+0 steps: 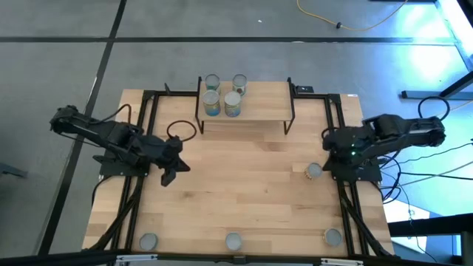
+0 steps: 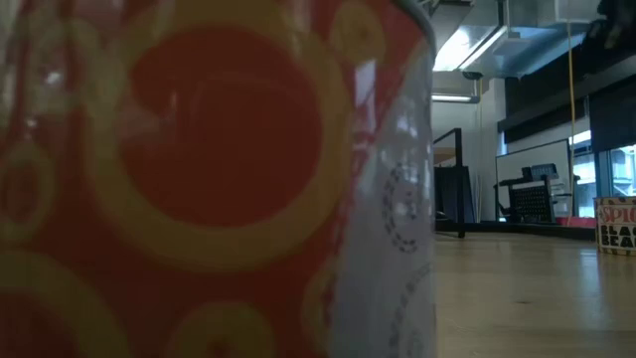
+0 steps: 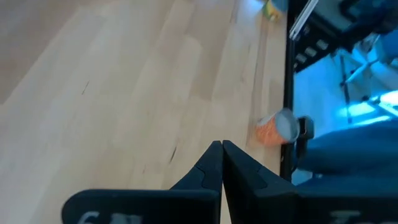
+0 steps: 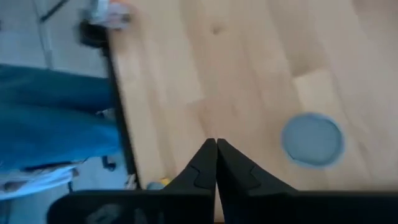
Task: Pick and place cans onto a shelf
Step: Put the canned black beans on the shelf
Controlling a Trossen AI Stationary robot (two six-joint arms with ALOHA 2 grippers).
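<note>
The shelf (image 1: 255,111) stands at the table's far middle with several cans on its left part, among them a teal-labelled can (image 1: 211,104) and another can (image 1: 232,105). One can (image 1: 314,171) stands on the table at the right and shows from above in the right wrist view (image 4: 312,138). Three cans stand along the near edge: a left can (image 1: 148,241), a middle can (image 1: 233,241) and a right can (image 1: 333,236). My left gripper (image 1: 168,177) (image 3: 222,147) is shut and empty over the table's left part. My right gripper (image 1: 329,151) (image 4: 216,143) is shut and empty, just beside the can at the right.
Black frame rails (image 1: 148,125) run along both sides of the table. A black cable loop (image 1: 181,130) lies left of the shelf. The middle near-edge can fills the low view (image 2: 199,179). An orange can (image 3: 277,127) shows by a rail in the left wrist view.
</note>
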